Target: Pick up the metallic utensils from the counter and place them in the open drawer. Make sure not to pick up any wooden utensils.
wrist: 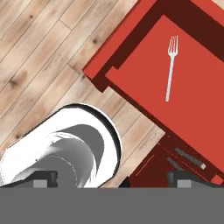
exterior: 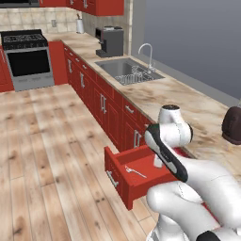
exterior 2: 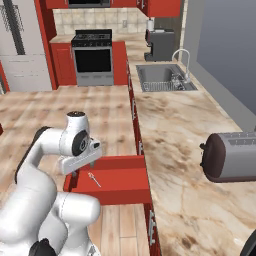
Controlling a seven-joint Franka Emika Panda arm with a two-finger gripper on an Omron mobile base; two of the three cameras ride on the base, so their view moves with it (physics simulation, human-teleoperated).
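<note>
The open drawer [exterior: 120, 184] [exterior 2: 116, 192] [wrist: 131, 83] is a red box pulled out from the cabinet row over the wooden floor. A thin silver fork [exterior: 135, 172] [exterior 2: 94, 179] [wrist: 170, 70], a metallic utensil, lies flat on the drawer's floor. My gripper [exterior 2: 76, 173] [wrist: 113, 178] hangs open well above the drawer's height, on my side of it, pointing down with nothing between its fingers. The fork lies apart from the fingertips [wrist: 183, 177]. The counter is in view.
A marbled worktop [exterior: 188, 101] [exterior 2: 170, 125] with a steel sink [exterior: 123, 69] [exterior 2: 162, 77] runs behind the drawer. A dark toaster [exterior 2: 232, 156] stands on it at the right. A coffee machine [exterior: 110, 41] and a stove [exterior: 26, 59] stand further off. Bare wooden floor [exterior: 52, 164] lies left of the cabinets.
</note>
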